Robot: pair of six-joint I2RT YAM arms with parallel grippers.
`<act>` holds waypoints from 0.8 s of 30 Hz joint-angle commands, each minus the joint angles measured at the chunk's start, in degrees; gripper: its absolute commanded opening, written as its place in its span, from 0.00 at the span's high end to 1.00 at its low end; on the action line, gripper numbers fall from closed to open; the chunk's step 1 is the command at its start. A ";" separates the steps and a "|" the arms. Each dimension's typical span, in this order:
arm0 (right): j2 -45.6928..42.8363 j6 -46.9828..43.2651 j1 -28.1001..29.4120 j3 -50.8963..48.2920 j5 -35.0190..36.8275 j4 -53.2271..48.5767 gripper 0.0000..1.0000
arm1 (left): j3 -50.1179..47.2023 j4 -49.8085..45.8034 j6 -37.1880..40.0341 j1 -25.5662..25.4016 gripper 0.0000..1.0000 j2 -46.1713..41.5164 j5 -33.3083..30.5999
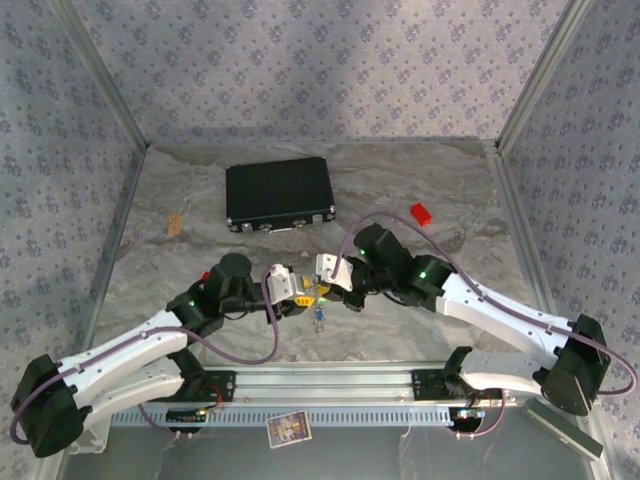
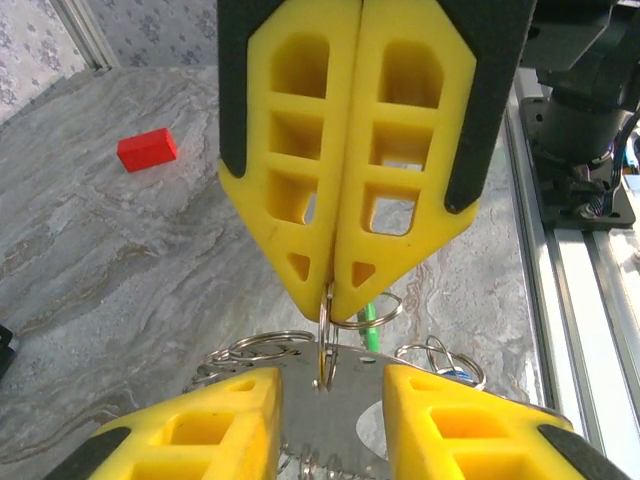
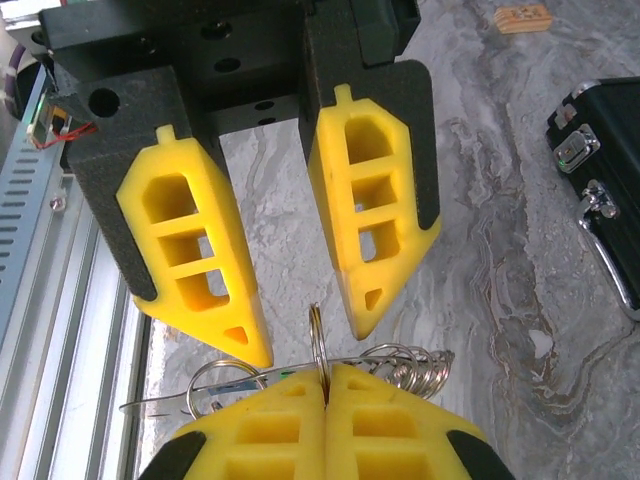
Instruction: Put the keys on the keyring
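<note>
Top external: both arms reach inward, elbows out. The left gripper point(image 1: 287, 287) and right gripper point(image 1: 333, 273) face each other, with the keys point(image 1: 320, 312) dangling between them, near centre.

Left wrist: the right gripper's jaws are pressed together on a thin metal ring of the keyring point(image 2: 326, 310). The green key point(image 2: 370, 322) sits just behind it.

Right wrist: the left gripper's jaws stand narrowly apart, straddling that ring and gripping nothing visible.

Judgement: threading is underway. I cannot tell whether either key is on the ring.

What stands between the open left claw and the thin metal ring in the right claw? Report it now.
Nothing visible does. The thin metal ring stands on edge, pinched in the shut right claw, and the open left claw sits astride it, with a clear gap on each side.
</note>
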 commanded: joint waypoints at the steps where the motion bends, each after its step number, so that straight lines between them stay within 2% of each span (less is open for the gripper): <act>1: 1.62 -3.23 0.78 3.70 0.75 -4.12 1.00 | 2.03 -2.29 1.38 -0.35 0.71 -0.70 -0.01; 11: 4.73 -5.53 2.51 7.31 1.48 -7.02 1.00 | 1.68 -2.42 1.82 -0.35 0.83 -1.70 -0.09; 16: 4.06 -5.08 2.45 6.52 -0.24 -5.77 1.00 | 1.45 -1.89 1.93 -0.27 0.95 -1.97 -0.07; 17: 3.57 -4.45 2.15 5.74 -0.61 -4.67 0.97 | 1.35 -1.65 1.91 -0.35 0.97 -2.06 -0.01; 19: 1.50 -2.44 0.61 2.96 -2.58 -1.13 0.82 | 0.79 -0.74 1.65 -0.27 1.00 -2.45 0.03; 24: -2.38 2.41 -4.23 -2.90 -9.83 6.10 0.75 | -1.27 2.73 0.01 -0.29 1.00 -3.34 0.21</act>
